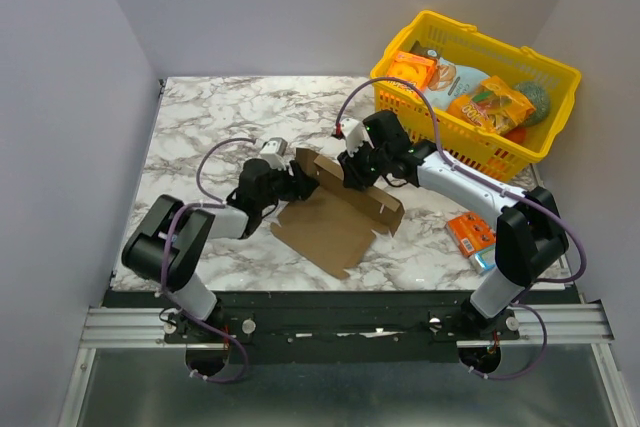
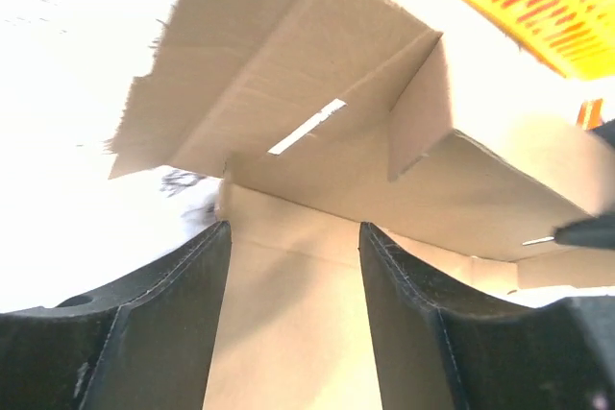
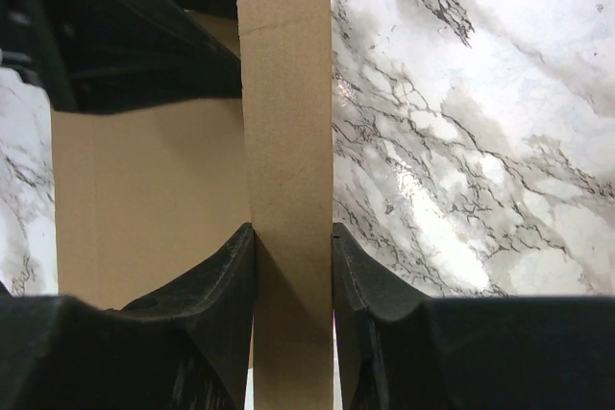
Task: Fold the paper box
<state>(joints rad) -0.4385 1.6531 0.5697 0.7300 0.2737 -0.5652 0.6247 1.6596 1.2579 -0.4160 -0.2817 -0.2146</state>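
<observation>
The paper box [image 1: 335, 222] lies near the middle of the marble counter [image 1: 200, 127], partly folded. Its broad base panel rests flat, and a long wall along its 1 o'clock edge is raised, with a flap standing up at its 11 o'clock corner. The left end effector [image 1: 291, 185] meets the box from 9 o'clock. In the left wrist view its dark fingers [image 2: 163, 333] stand apart with a plain brown panel filling the space between them; whether they press on that panel cannot be told. The right end effector [image 1: 351, 171] reaches in from 1 o'clock onto the raised wall. In the right wrist view a narrow upright strip of the cardboard sits tight between its two fingers [image 3: 231, 314], touching both, so it is gripping the box. At about 4 o'clock from the box, well apart from it, a small orange snack box [image 1: 470, 232] lies on the counter beside the right arm. At 2 o'clock, at the far right corner of the counter, stands a yellow basket [image 1: 450, 142] holding several packaged goods.
</observation>
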